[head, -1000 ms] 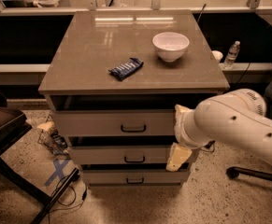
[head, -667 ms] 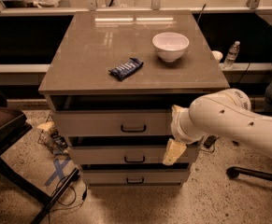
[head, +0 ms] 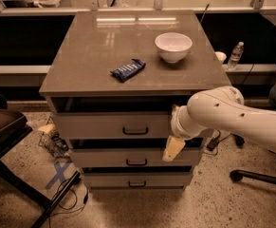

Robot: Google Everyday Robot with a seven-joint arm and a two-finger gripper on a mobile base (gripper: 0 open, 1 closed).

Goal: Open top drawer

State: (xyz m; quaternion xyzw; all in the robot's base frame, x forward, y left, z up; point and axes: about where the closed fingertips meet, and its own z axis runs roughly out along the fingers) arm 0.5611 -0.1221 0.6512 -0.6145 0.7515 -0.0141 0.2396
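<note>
Since a second ago the arm (head: pixel 232 115) has slid leftward across the front of the desk (head: pixel 90 46), carrying the pincer (head: pixel 173 149) closer to the handle (head: pixel 135 130) of the top drawer (head: pixel 95 126). That drawer sits directly under the desk's slab with a dark gap above its front, and it looks barely out, if at all. The step in hand seems to be the approach: the pincer hangs to the right of the handle and lower, apart from it. The pincer is fully open. Next it likely needs to rise and shift left to the handle, catch the loop, then pull straight outward. The arm reaches in from the right of the handle, bent, its wrist turned so the pincer points down.
</note>
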